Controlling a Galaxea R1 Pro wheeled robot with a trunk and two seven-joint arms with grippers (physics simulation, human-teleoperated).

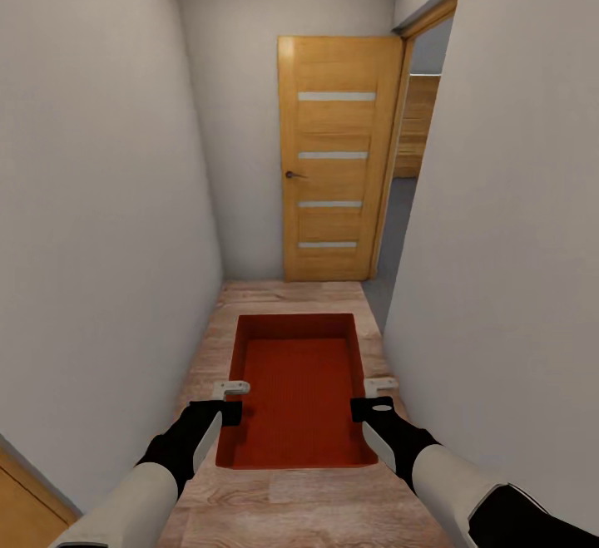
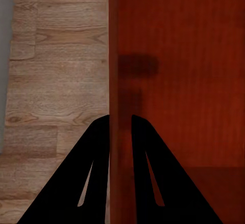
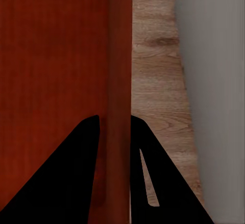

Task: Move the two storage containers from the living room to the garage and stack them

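the storage container [image 1: 297, 390] hung over the wood plank floor [image 1: 274, 498] of a narrow hallway, short of the wooden door [image 1: 337, 157]. the left gripper [image 2: 120, 132] was clamped on one side wall, the right gripper [image 3: 115, 132] on the other. the open doorway [image 1: 399, 224] beside the door was tight; turning toward it could knock the bin against the white wall [image 1: 499, 240], probably twisting a wall out of one pinch.
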